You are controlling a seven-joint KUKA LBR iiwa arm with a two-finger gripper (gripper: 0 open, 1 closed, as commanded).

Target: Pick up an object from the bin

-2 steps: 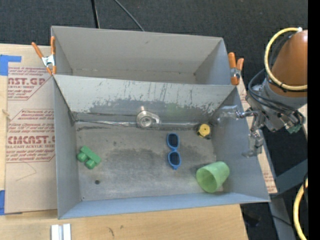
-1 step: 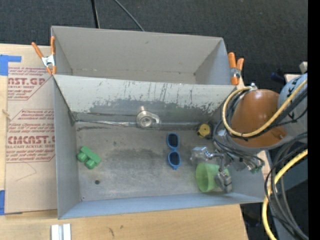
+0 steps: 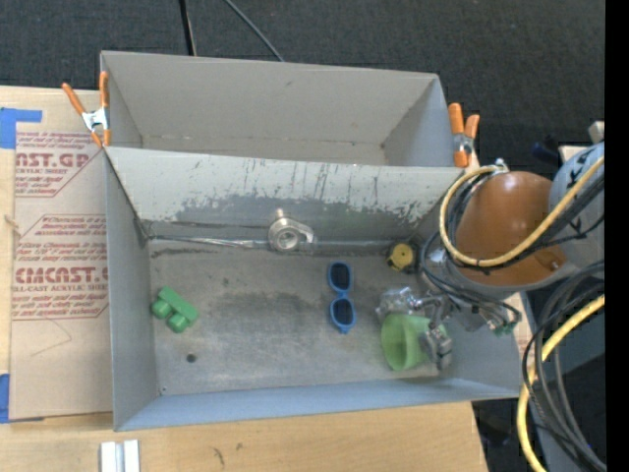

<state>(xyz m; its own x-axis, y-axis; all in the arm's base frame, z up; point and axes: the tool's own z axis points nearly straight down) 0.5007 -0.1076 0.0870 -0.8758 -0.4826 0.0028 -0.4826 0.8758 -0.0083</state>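
My gripper point(image 3: 428, 324) is low in the bin's front right corner, right against a pale green cup-shaped thing point(image 3: 399, 344) that lies on the floor there. Its metal parts overlap the cup's upper and right sides. A pair of small blue sunglasses point(image 3: 340, 297) lies just left of the cup, near the middle of the floor. A small yellow round piece point(image 3: 400, 257) rests behind the gripper at the foot of the back wall.
A silver metal ring point(image 3: 288, 234) lies at the back wall's foot, centre. A bright green block point(image 3: 174, 310) sits at the far left. The arm's orange dome and looped cables hang over the bin's right rim.
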